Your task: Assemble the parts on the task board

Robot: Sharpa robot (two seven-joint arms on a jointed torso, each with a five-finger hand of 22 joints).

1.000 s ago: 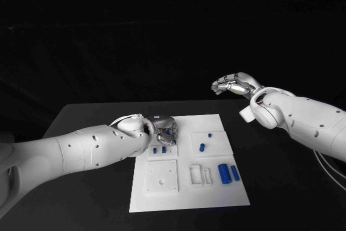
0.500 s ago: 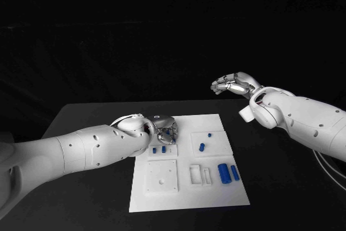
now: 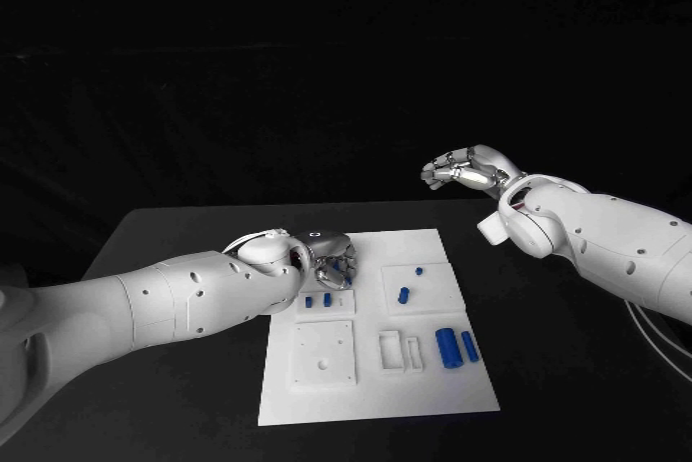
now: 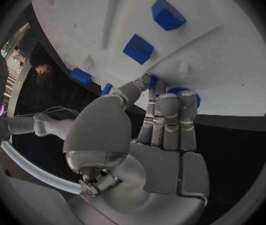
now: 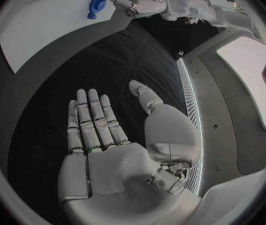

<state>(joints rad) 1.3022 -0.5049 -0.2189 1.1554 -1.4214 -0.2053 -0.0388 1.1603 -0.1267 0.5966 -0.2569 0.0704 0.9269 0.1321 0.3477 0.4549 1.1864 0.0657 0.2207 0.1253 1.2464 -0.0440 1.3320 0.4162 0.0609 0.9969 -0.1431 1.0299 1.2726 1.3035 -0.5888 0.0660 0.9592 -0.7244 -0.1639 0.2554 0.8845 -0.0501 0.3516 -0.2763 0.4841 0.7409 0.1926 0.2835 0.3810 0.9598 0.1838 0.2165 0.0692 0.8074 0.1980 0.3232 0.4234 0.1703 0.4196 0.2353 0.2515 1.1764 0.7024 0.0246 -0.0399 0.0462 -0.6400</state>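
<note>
The white task board [image 3: 418,387] lies in the middle of the black table. My left hand [image 3: 329,259] hovers over the board's far left corner, and its thumb and fingertips pinch a small blue part [image 4: 186,94] close to the board face [image 4: 233,60]. Two blue blocks [image 4: 138,48] stand in the board just on the near side of the left hand [image 4: 152,130]. Two small blue parts [image 3: 316,301] sit near that hand, two more [image 3: 405,293] in the far right plate, and two blue cylinders [image 3: 456,346] lie at the right. My right hand [image 3: 469,170] is raised well beyond the board's far right corner; its fingers [image 5: 92,122] are straight and hold nothing.
A square white plate [image 3: 325,352] with small holes and a slotted white frame [image 3: 400,349] occupy the board's near half. Bare black table [image 3: 173,242] surrounds the board on all sides.
The left hand has shifted very slightly over the board's far left corner, with the blue part still in its fingers. The right arm has not moved.
</note>
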